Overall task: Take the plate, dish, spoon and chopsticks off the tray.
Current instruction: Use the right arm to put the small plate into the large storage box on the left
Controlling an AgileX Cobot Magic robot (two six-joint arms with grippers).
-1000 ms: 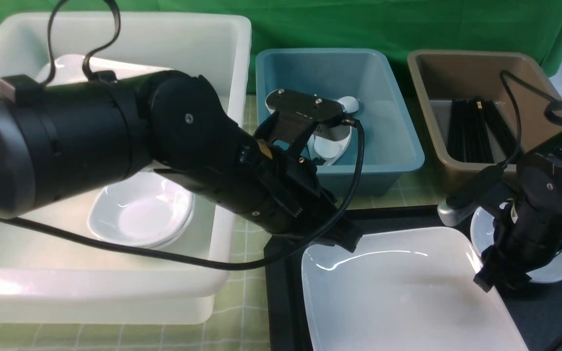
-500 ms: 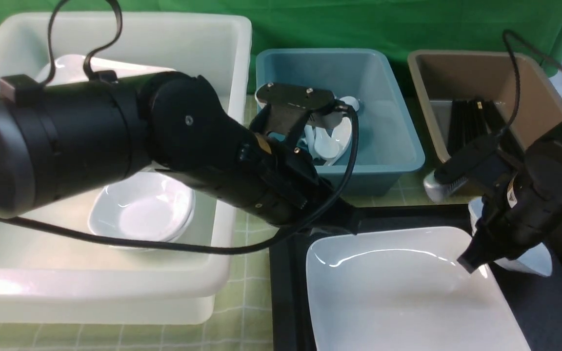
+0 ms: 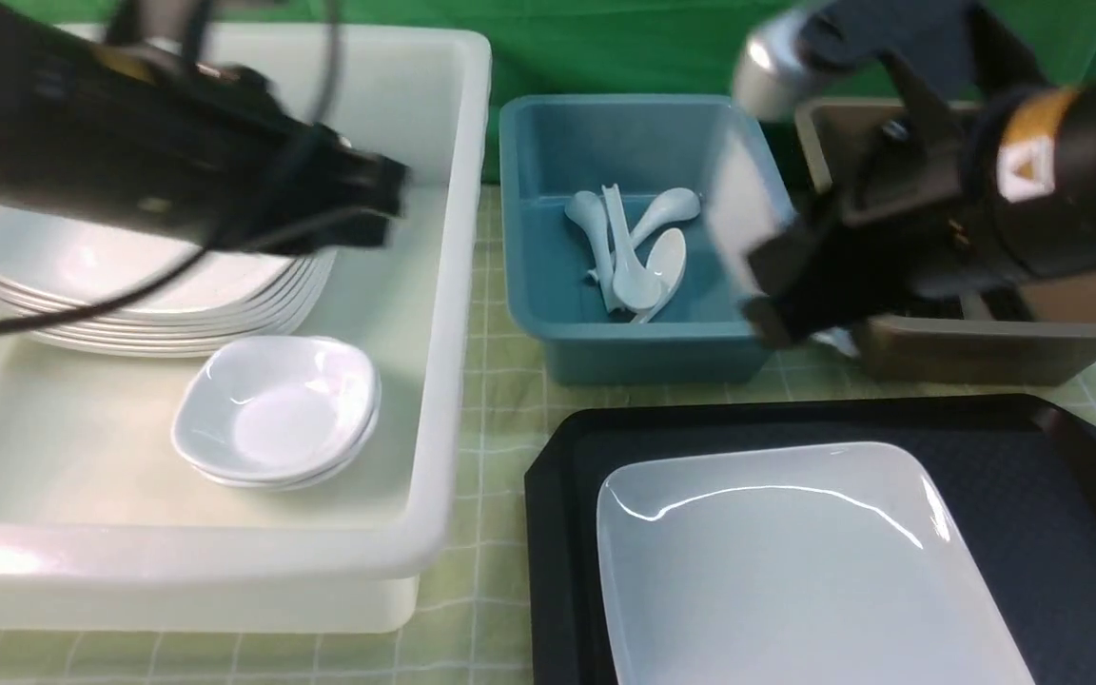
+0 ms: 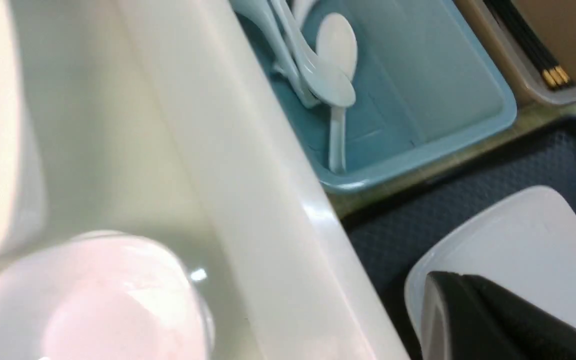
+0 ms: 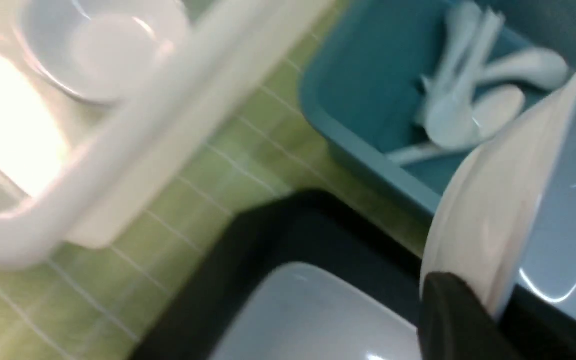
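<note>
The large white plate (image 3: 795, 561) lies on the black tray (image 3: 1014, 447); it also shows in the left wrist view (image 4: 533, 240). My right gripper (image 3: 781, 319) is raised over the near right corner of the teal tub and is shut on a small white dish (image 3: 736, 224), held on edge. In the right wrist view the dish (image 5: 508, 210) sits clamped in that gripper (image 5: 488, 295). My left gripper (image 3: 386, 195) hovers over the white tub, shut and empty. Several white spoons (image 3: 634, 247) lie in the teal tub. Black chopsticks (image 4: 533, 50) lie in the brown tub.
The big white tub (image 3: 453, 285) at left holds a stack of plates (image 3: 158, 276) and stacked small dishes (image 3: 277, 409). The teal tub (image 3: 776, 314) and the brown tub (image 3: 986, 347) stand behind the tray, on a green checked cloth (image 3: 481, 609).
My right gripper has lifted the small dish off the tray and swung it up and left, over the teal tub. My left arm has drawn back from the plate's corner to over the white tub.
</note>
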